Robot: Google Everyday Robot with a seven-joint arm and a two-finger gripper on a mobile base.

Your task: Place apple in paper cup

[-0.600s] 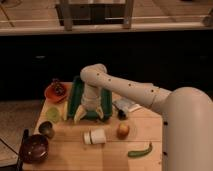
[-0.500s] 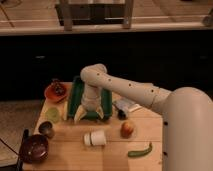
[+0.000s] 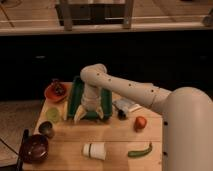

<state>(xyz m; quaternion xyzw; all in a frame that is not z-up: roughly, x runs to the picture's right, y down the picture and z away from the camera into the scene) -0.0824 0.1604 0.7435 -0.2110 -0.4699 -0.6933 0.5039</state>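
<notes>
Looks like pre-grasp. Got the gripper (image 3: 90, 114) over the green tray's (image 3: 73, 100) near edge, fingers spread, empty. Apple (image 3: 140, 122) to its right, paper cup (image 3: 95, 150) tipped over nearer. Probably needs swinging right and down onto the apple.

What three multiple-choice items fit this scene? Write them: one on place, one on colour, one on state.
1. Where is the apple?
A. on the plate
B. on the table, right of the claw
C. in the bowl
2. The pepper is:
A. green
B. red
C. yellow
3. The paper cup is:
A. upright
B. upside down
C. on its side

Key: 1 B, it rests on the wood, right of the open claw, which hangs at the green tray; 2 A, it is plainly green; 3 C, it lies flat, wider than tall.
</notes>
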